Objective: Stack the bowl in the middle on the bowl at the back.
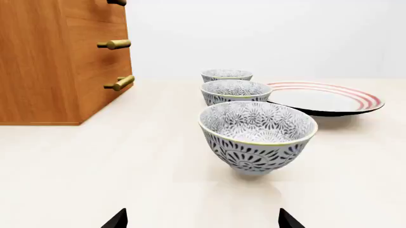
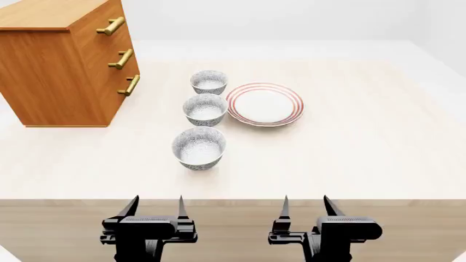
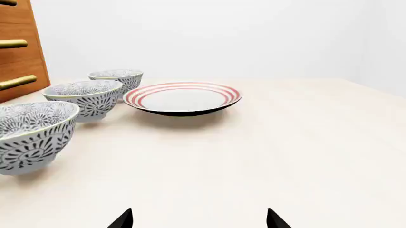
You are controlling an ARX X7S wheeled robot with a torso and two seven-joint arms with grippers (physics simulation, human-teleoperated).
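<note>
Bowl in the middle: second of three identical speckled bowls in a line running away from me on the counter; upright, empty, close to its neighbours but apart from both.
Bowl at the back: farthest in the line, upright and empty, near the chest of drawers.
Front bowl: nearest me, directly between my left end effector and the one I want.
Plate: red-ringed, its rim just beside the middle bowl on the right side.
My left end effector: fingers apart, holding nothing, at the counter's near edge, well short of the bowls.
My right end effector: likewise apart and empty, in line with the plate.
How it should handle: I judge it rigid, glazed and therefore slick, fairly light, and breakable if knocked or dropped.
Where I would take hold: on the rim, one finger inside and one outside, on the side away from the plate; the round wall looks too wide and slippery to span.
Risk: clipping the front bowl on approach, or setting down hard on the back bowl.
</note>
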